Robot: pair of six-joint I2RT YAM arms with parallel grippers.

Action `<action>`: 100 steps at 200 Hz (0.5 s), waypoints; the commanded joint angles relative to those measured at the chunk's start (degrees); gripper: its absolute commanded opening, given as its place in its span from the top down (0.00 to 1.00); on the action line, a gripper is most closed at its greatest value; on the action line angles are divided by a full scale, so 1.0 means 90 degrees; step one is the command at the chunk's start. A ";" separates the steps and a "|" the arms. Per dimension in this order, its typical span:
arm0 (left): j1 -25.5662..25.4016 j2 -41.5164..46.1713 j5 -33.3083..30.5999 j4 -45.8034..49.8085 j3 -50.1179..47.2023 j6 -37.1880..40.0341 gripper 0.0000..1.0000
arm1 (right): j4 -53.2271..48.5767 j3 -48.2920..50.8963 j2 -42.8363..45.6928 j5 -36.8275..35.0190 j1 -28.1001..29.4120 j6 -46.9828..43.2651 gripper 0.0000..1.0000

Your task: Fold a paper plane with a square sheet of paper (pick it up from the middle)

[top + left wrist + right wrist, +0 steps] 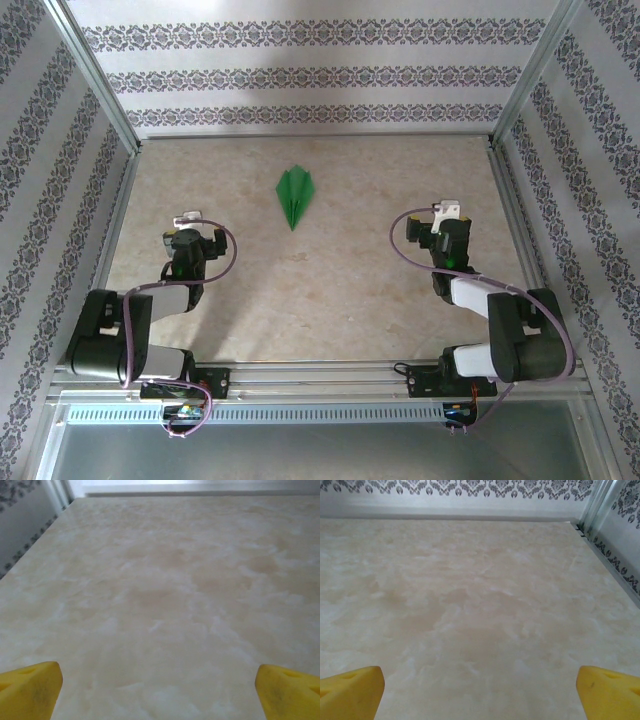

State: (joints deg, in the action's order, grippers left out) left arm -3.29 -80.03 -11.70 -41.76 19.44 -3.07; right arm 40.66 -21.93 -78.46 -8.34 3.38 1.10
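The paper plane (294, 195) lies on the table (330, 290); left claw (157, 680) and right claw (480, 680) both spread wide.

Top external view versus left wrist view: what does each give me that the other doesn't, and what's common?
Top external: the green paper plane lying flat toward the far middle, apart from the left gripper and right gripper. Left wrist: a close look at the yellow fingertips, spread wide with nothing between. Both: the marbled table and the open left gripper.

Beige marbled table (320, 300), damask-striped walls (320, 75) around it.
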 commanded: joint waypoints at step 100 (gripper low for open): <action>0.0258 -0.1251 0.0263 -0.1774 0.0134 0.0102 0.01 | 0.1312 -0.0004 -0.0951 0.0824 -0.0287 0.0063 0.02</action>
State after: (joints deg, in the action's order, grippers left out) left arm -1.69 -91.09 -8.21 -55.92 19.55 -1.89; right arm 50.85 -21.04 -86.70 -1.76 1.67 0.95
